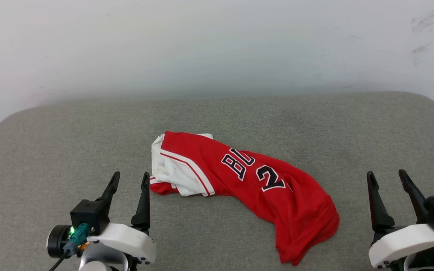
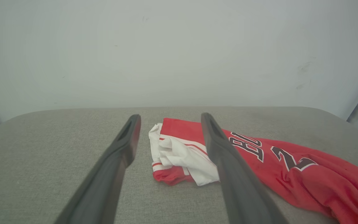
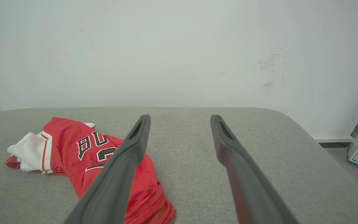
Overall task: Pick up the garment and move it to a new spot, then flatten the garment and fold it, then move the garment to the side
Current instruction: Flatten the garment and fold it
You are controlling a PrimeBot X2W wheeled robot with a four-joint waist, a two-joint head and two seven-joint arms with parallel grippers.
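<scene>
— Where does the red jersey T-shirt [image 1: 239, 171] lie?

— Crumpled mid-worktop [image 1: 51, 143]. Its white sleeve is bunched toward the robot's left and its red hem trails toward the near right.

— And the tools?

— The left tool [image 1: 132, 174] stands near the sleeve, and the right tool [image 1: 386, 173] is well apart from the hem. Both have their fingers spread and hold nothing.

— Why do they flank it?

— Probably so that either arm can reach in for the first lift. The shirt looks unflattened and unfolded, so the task seems barely begun.
</scene>
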